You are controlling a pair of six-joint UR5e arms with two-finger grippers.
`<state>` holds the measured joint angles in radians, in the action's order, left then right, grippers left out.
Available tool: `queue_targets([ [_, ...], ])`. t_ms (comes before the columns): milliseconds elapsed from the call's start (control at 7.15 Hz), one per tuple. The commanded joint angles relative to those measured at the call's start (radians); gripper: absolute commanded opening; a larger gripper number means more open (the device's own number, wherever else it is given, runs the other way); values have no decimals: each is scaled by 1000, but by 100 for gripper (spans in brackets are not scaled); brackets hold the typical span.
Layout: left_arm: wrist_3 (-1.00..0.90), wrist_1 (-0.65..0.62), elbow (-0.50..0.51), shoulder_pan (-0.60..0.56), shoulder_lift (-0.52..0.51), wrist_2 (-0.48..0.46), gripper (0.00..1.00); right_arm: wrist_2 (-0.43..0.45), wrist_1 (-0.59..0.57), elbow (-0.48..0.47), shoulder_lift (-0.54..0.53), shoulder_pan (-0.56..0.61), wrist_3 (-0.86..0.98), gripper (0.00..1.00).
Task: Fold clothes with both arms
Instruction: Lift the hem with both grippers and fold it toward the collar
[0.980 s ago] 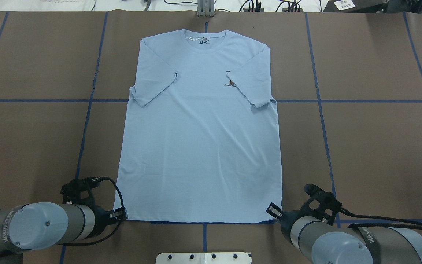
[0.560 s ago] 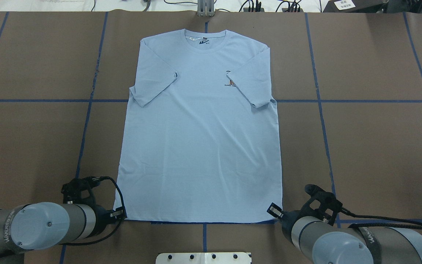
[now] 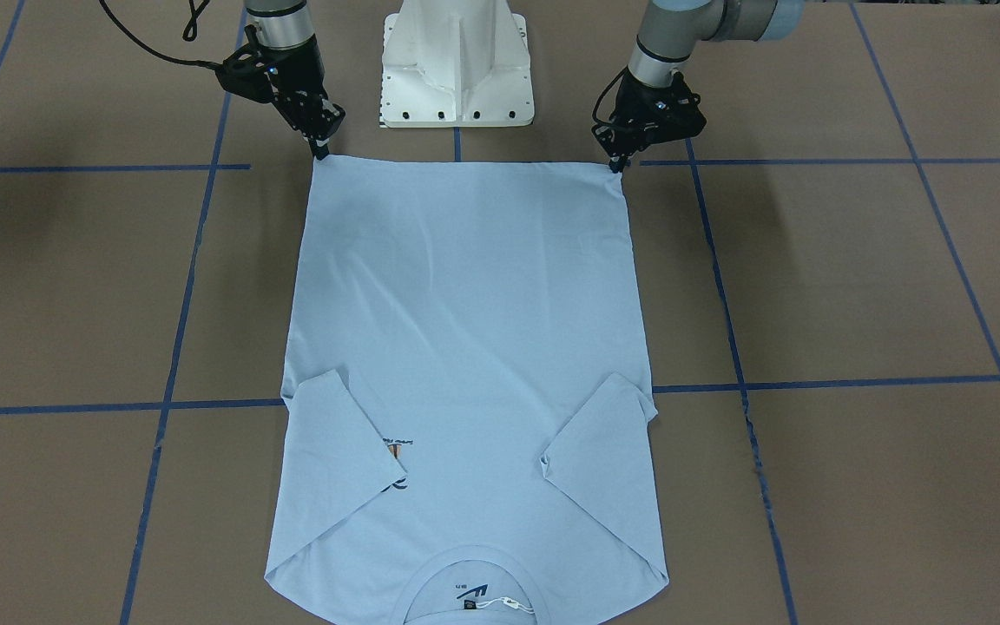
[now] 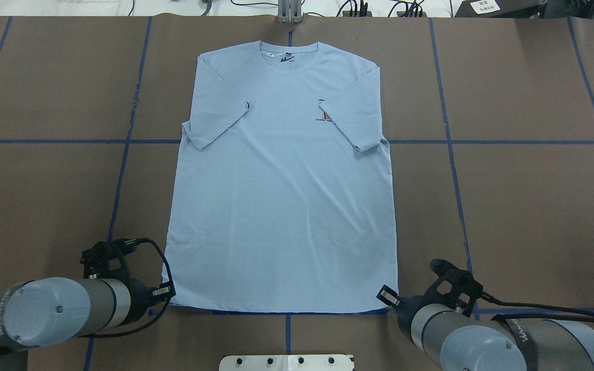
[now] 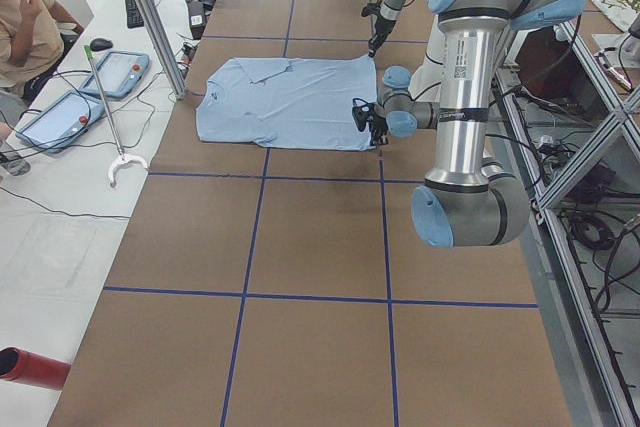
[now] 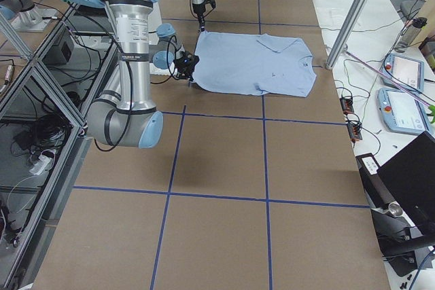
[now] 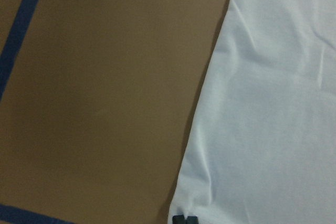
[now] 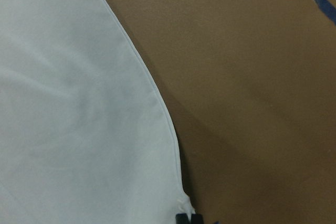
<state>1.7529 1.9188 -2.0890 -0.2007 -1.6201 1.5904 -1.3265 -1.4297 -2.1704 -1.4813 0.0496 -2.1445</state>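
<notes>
Spreading across most of every view, the brown worktop [image 4: 534, 206] carries the shirt [image 4: 281, 206] flat and front up, with its collar [image 4: 289, 49] at the far edge and its hem along the edge nearest the robot. Both sleeves [image 4: 219, 111] are already turned in over the chest, so the body forms a neat strip, which I judge leaves the bottom-to-top fold as the step in hand. The left arm [image 4: 44, 314] and right arm [image 4: 482, 340] reach in low from either side, one to each hem corner, probably so the hem can rise level and travel towards the collar without skewing. The left hand [image 3: 615, 165] sits on the hem corner on its own side, and the right hand [image 3: 319, 152] on the opposite one. In the wrist views each hand's fingertips [image 7: 185, 219] are pressed together with cloth puckered between them, so each has pinched its corner closed, while the rest of the shirt lies on the worktop ahead of the hands.
</notes>
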Motion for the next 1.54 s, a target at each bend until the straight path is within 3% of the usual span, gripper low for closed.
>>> queue_targets([
  [0,49,-67,-84,13,0,-1,0,0,-2,-35,-17,1,-2,0],
  [420,129,-231,-303,79,-1,13,0,-17,-95,-268,-152,-66,-5,0],
  [560,134,-265,-353,67,-3,38,0,-16,-124,-308,-151,-35,-2,0],
  [700,117,-264,-338,55,-29,31,0,-16,-127,-308,-137,31,12,0],
  [840,73,-264,-285,-32,-79,30,0,-17,-127,-278,-91,83,67,0],
  [980,-29,-265,-175,-130,-203,33,0,-23,-130,-179,64,207,201,0],
  [1120,-102,-264,-38,-213,-304,36,0,-74,-127,-46,143,320,310,0],
  [1399,-328,-245,58,-362,-330,40,0,-279,-124,201,318,581,499,0],
])
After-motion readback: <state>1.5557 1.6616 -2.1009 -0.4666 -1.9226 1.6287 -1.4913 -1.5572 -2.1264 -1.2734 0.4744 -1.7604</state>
